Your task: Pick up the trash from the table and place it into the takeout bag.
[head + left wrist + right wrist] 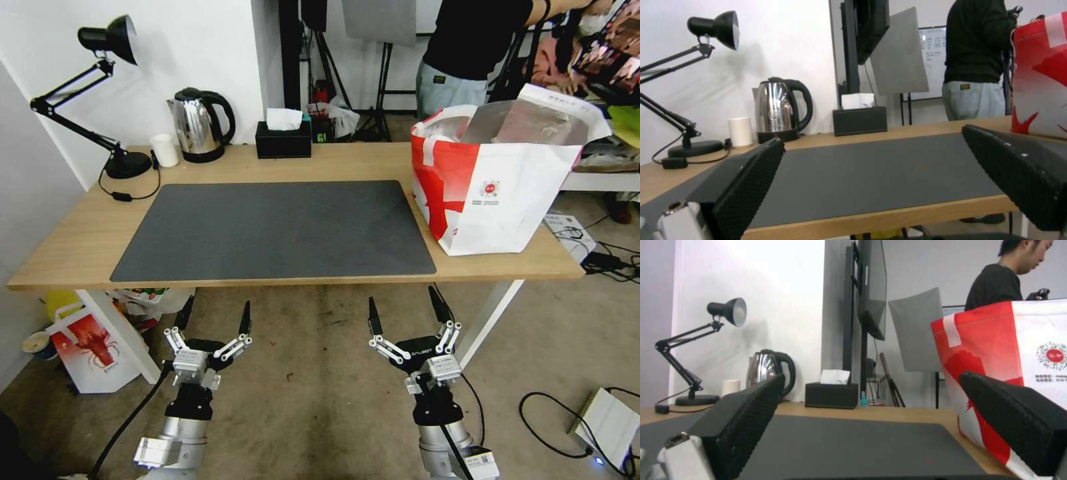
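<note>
Light wood table (73, 247) with a matt dark grey mat (273, 230), shiny steel kettle (197, 127), and a smooth white-red bag (500, 200) lined in silvery foil.

This looks like an office or lab workspace used for recording. A light-wood table (80, 247) on a carpeted floor (320, 373) carries a desk lamp (100, 100) at its far left corner. Tripods (327, 60), a whiteboard (931, 60) and loose cables (600, 260) stand behind and beside it.
</note>
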